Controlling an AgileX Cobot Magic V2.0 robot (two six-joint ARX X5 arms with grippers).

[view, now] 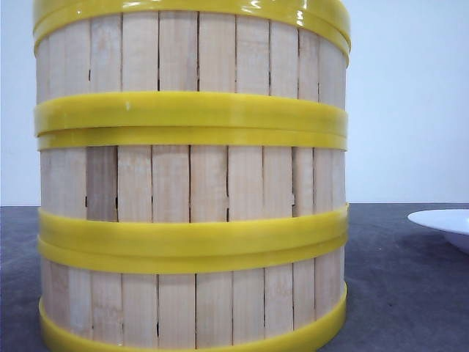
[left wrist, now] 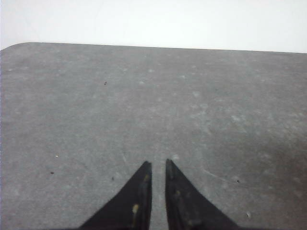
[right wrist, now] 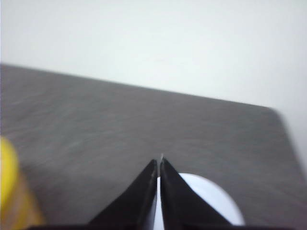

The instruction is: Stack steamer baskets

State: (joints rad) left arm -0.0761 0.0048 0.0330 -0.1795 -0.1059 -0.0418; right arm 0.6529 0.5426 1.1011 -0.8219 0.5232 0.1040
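Three steamer baskets stand stacked close to the front camera: the top one [view: 190, 51], the middle one [view: 190, 183] and the bottom one [view: 190, 308], their yellow rims meeting. No gripper shows in the front view. In the right wrist view a blurred yellow edge of a basket [right wrist: 10, 191] sits off to one side of my right gripper [right wrist: 159, 162], which is shut with nothing between its tips. My left gripper [left wrist: 158, 164] hangs over bare grey table, its fingers a narrow slit apart and holding nothing.
A shallow white plate [view: 447, 220] lies on the grey table [view: 396, 293] to the right of the stack. The same plate [right wrist: 211, 196] shows beneath my right fingers. The table's far edge [left wrist: 153, 47] meets a white wall.
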